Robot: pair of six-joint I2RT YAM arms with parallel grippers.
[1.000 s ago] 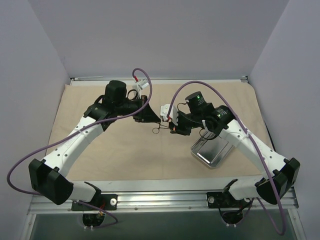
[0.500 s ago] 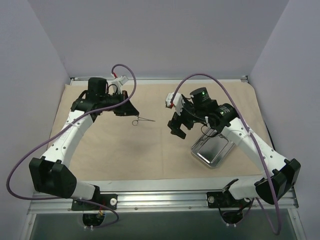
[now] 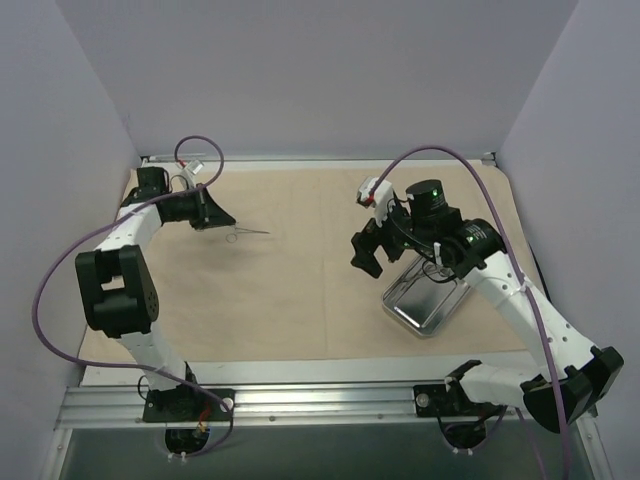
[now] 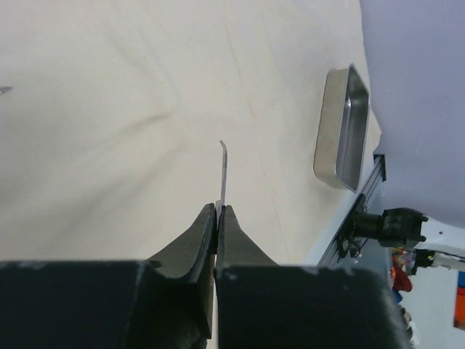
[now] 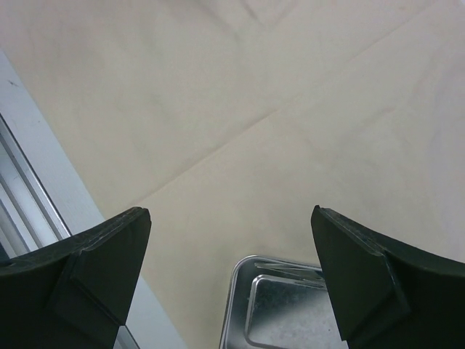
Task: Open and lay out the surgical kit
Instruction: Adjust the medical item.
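The beige cloth wrap (image 3: 300, 290) of the surgical kit lies spread flat over the table. My left gripper (image 3: 222, 224) is at the far left and shut on a thin metal scissor-like instrument (image 3: 250, 233) that sticks out to the right above the cloth. From the left wrist, the instrument's blade (image 4: 223, 171) pokes out between the closed fingers of the gripper (image 4: 217, 209). The steel tray (image 3: 425, 305) rests on the cloth at the right. My right gripper (image 3: 364, 255) hangs open and empty just left of the tray. In the right wrist view the same open gripper (image 5: 230, 212) sits above the tray's rim (image 5: 243, 291).
A metal rail (image 3: 320, 395) runs along the near edge, with both arm bases on it. White walls close in the left, back and right sides. A thin metal piece (image 5: 290, 269) seems to lie inside the tray.
The two grippers met at the centre on the instrument. The right gripper let go, opened wide and drew back toward the tray. The left arm swung far left with the instrument.
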